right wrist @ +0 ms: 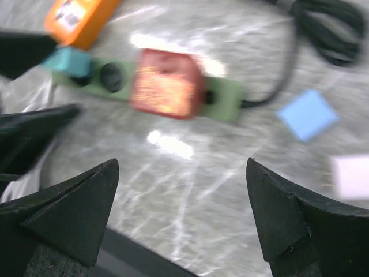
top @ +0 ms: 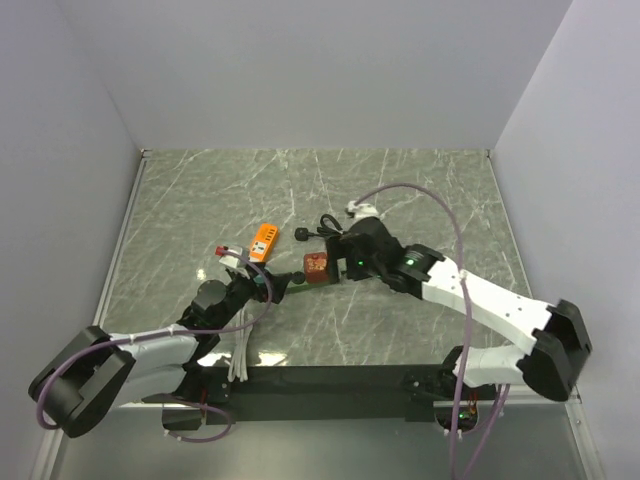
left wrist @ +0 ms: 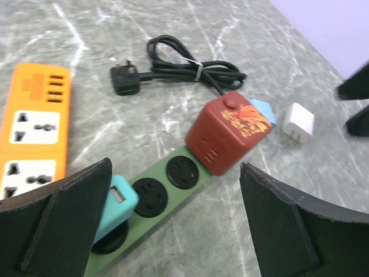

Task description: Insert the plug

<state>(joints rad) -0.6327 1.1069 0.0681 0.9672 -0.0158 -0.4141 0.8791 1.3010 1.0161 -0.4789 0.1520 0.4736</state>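
The left claw [left wrist: 176, 173] is held wide open and empty over the green power strip [left wrist: 176, 202], in which a teal plug [left wrist: 115, 202] is seated. The red cube plug [left wrist: 228, 133] is seated at the strip's right end. The right claw [right wrist: 183, 167] is spread wide above it, nothing gripped. Farther off, a black cable [left wrist: 184, 63] is coiled on the worktop [left wrist: 115, 46].

Robot lab test cell — bare white walls [top: 300, 70], marble-patterned table [top: 420, 190], boxed in

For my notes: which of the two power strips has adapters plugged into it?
The green power strip: a red cube adapter and a teal adapter sit in it. The orange strip beside it shows only empty sockets.
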